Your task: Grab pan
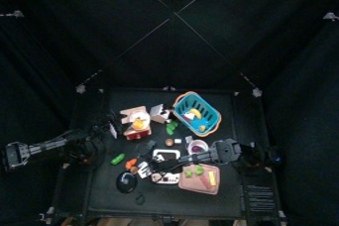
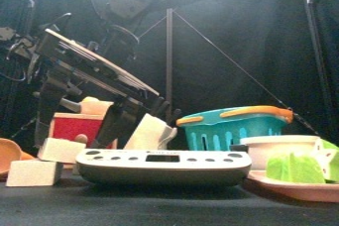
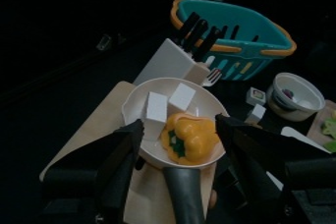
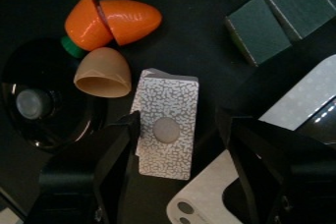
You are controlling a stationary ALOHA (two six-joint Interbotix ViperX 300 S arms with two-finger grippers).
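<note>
Right end effector [image 4: 174, 135] is hanging with its jaws spread wide over a speckled grey block [image 4: 164, 122], pinching nothing, while a dark round lid with a knob at its middle is lying just beside that block and partly running off the edge of the right wrist view. Seen from above, the same dark round shape [image 1: 129, 181] is sitting near the front edge of the tabletop [image 1: 99, 198], to the left of the right arm's reach. To do this step well, the left arm is probably needing to ease forward until the pan's handle is lying well between the jaws, keeping them spread until then and staying clear of the yellow pepper and the white blocks in the pan. Left end effector [image 3: 184, 135] is resting with its jaws also apart, at the black handle of the white pan [image 3: 144, 98] holding a yellow pepper [image 3: 191, 138], with the teal basket [image 3: 243, 33] lying beyond it. Much is staying uncertain: the handle is showing clearly only in the left wrist view, and in the front view the pan is mostly hidden behind the left gripper, the grey scale [image 2: 166, 166] and the white blocks filling the foreground
</note>
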